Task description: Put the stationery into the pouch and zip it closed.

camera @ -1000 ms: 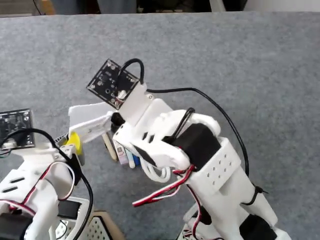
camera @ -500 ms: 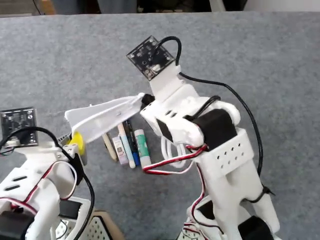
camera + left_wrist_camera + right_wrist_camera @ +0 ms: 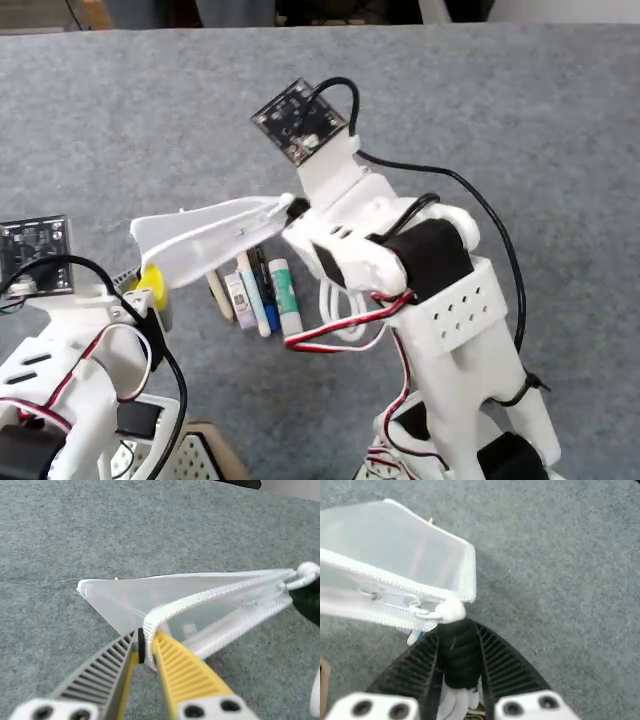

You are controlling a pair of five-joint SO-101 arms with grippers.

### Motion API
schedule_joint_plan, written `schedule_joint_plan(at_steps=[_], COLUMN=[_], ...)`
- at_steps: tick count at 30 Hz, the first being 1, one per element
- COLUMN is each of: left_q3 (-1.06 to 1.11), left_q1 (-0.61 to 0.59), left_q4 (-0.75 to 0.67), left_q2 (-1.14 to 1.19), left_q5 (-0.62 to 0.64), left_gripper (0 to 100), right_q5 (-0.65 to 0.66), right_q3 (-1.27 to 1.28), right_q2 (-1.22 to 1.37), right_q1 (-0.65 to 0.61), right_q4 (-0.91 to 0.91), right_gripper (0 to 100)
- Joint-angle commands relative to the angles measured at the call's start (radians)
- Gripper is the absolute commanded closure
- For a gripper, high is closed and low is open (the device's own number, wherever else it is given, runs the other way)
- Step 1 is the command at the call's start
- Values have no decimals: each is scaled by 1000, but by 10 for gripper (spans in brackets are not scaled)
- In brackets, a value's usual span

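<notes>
**High view.** The translucent pouch (image 3: pixel 195 240) is being held clear of the grey mat (image 3: pixel 500 120). It is being stretched between the left gripper (image 3: pixel 150 283) at one end and the right gripper (image 3: pixel 291 209) at the other. The stationery (image 3: pixel 258 295), a row of pens and short sticks, is being left on the mat outside the pouch, partly under the end held by the right gripper. How either gripper's fingers are set cannot be told from this view.

**Left wrist view.** The left gripper (image 3: pixel 142 642) is being shown with one yellow and one grey finger pressed together, pinching the looped end of the pouch's zipper tape. The two tapes are being shown running apart from that pinch. The zipper pull (image 3: pixel 306 572) is being shown at the far end, against the right gripper's black tip.

**Right wrist view.** The right gripper (image 3: pixel 456 630) is being shown with its black fingers drawn together on the zipper pull, whose white bead is being held at their tips. A sliver of the stationery is being glimpsed below the pouch's edge.
</notes>
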Motion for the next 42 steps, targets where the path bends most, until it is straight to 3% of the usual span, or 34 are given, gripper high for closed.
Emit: schedule_joint_plan(at_steps=[1,7,12,18,24,42], left_q3=[-7,-7,-12,-8,-7,22], left_q1=[10,16,13,12,13,19], left_q4=[-2,-3,-5,-26,-46,-38], left_q2=[-6,3,75,117,118,118], left_q5=[8,8,8,6,9,8], left_gripper=[973,973,973,973,973,973], right_q5=[110,259,259,252,252,261], right_q3=[-12,-10,-2,145,326,341], right_q2=[-15,-22,-162,-389,-527,-337], right_q1=[-72,-169,-255,-341,-347,-342], right_q4=[78,207,219,222,221,-6], right_gripper=[857,560,431,425,425,426])
